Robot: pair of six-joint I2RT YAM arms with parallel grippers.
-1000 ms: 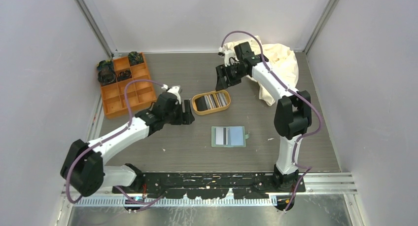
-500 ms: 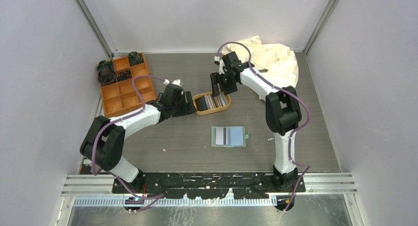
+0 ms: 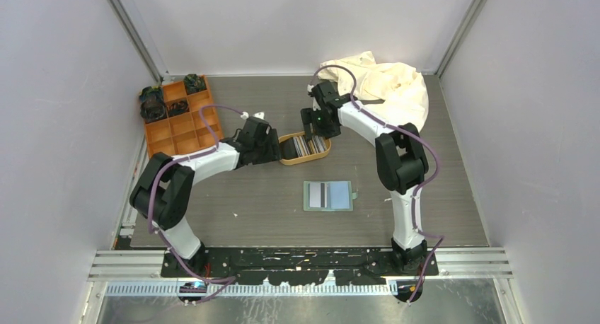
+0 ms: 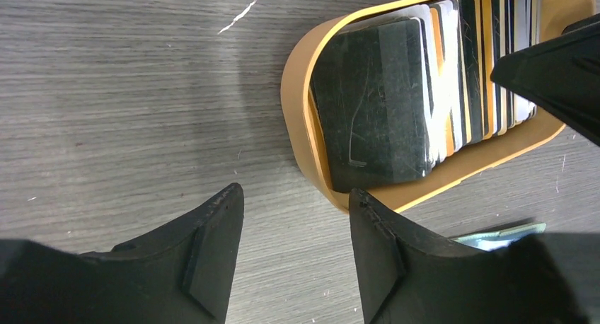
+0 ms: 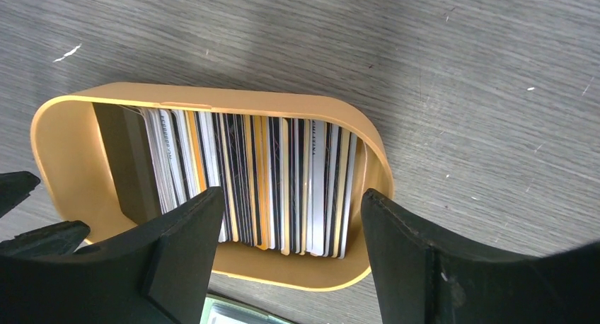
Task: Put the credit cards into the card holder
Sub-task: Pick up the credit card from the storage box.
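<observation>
Cards stood on edge in a tightly packed row inside an oval tan tray near the middle of a grey wood-grain table. Their edges showed black, white, grey and orange. The card at the tray's left end leaned back, showing a scratched black face with a broad darker stripe. The holder lay open and flat on the table, apart from the tray and on the side nearer the arm bases. A pale card with a dark stripe showed on its left half and a light blue one on its right, though whether they sat in slots could not be told. The left gripper was low at the tray's left end with its jaws well apart and nothing between them but bare table. One fingertip was right by the tray's rim, and whether it touched could not be told. The right gripper hung over the tray from the far side, jaws spread wide and gripping nothing. From its own camera the two fingers framed most of the row of cards, with one tip over the cards and the other at the tray's right end wall. An orange box with dark items in its far compartments sat at the table's far left. A crumpled cream cloth lay in the far right corner, behind the right arm.
</observation>
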